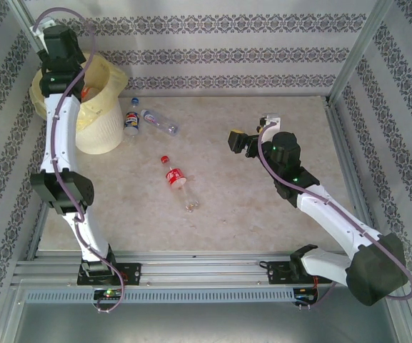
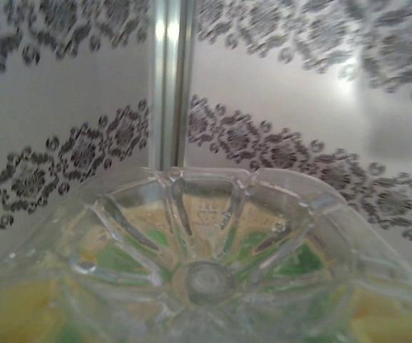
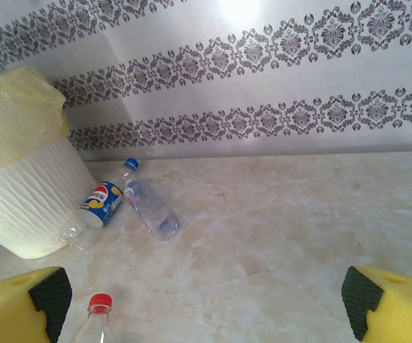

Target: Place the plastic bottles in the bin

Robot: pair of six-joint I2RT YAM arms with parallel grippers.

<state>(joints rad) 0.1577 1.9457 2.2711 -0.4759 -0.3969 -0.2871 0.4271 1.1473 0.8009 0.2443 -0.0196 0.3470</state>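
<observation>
Left end effector (image 1: 56, 48) clasps a bottle (image 2: 206, 279) over the bin (image 1: 106, 132) (right end effector (image 3: 206, 304) gapes).

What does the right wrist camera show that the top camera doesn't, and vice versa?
Right wrist: the open right gripper with its yellow fingers up close, and the blue-labelled bottle in detail. Top: the whole right arm, the left arm stretched over the bin, and the red-labelled bottle lying whole. Both: the bin, the blue-labelled bottle and clear bottle beside it, and the marbled table.

Ribbed white bin (image 1: 106, 132) (yellow-lined) stands upright — blue-labelled bottle (image 1: 131, 123) and clear bottle (image 1: 160, 123) lie beside it, red-labelled bottle (image 1: 178, 182) mid-table.
</observation>
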